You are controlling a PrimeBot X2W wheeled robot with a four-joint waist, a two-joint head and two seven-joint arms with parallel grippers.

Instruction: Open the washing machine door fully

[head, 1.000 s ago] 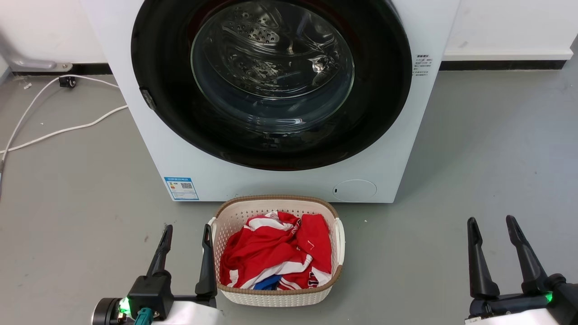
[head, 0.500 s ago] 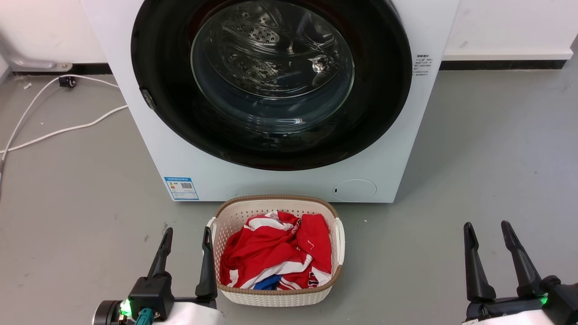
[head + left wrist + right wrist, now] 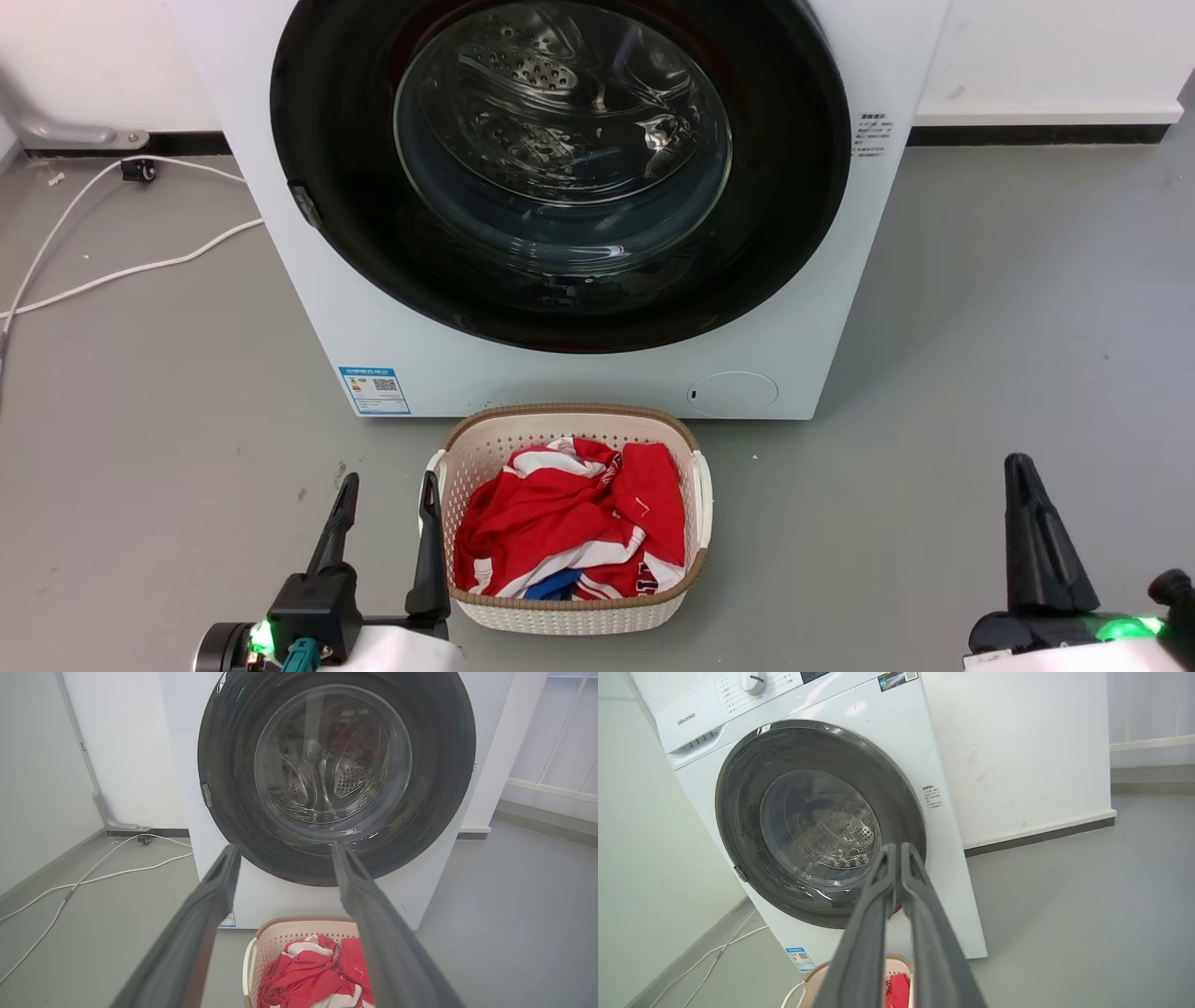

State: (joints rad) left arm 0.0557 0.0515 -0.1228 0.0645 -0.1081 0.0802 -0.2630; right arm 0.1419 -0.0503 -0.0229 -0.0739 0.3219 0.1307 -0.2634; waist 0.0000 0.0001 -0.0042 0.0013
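Washing machine door [image 3: 560, 168] closed; left end effector [image 3: 389, 478] spread, empty; right end effector [image 3: 1020, 462] pinched together, empty, likely for hooking edge.

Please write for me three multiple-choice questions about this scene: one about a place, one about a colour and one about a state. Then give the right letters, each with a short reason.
1. Where does the laundry basket stand?
A) on the floor, just in front of the washing machine
B) on top of it
C) behind it

2. What colour is most of the clothing in the basket?
A) green
B) red
C) black

3. In what state is the washing machine door?
A) fully open
B) half open
C) shut

Key:
1 A: the head view shows it on the floor, below the machine's front.
2 B: red cloth with white stripes fills it.
3 C: in the right wrist view the door lies flat against the machine's front.
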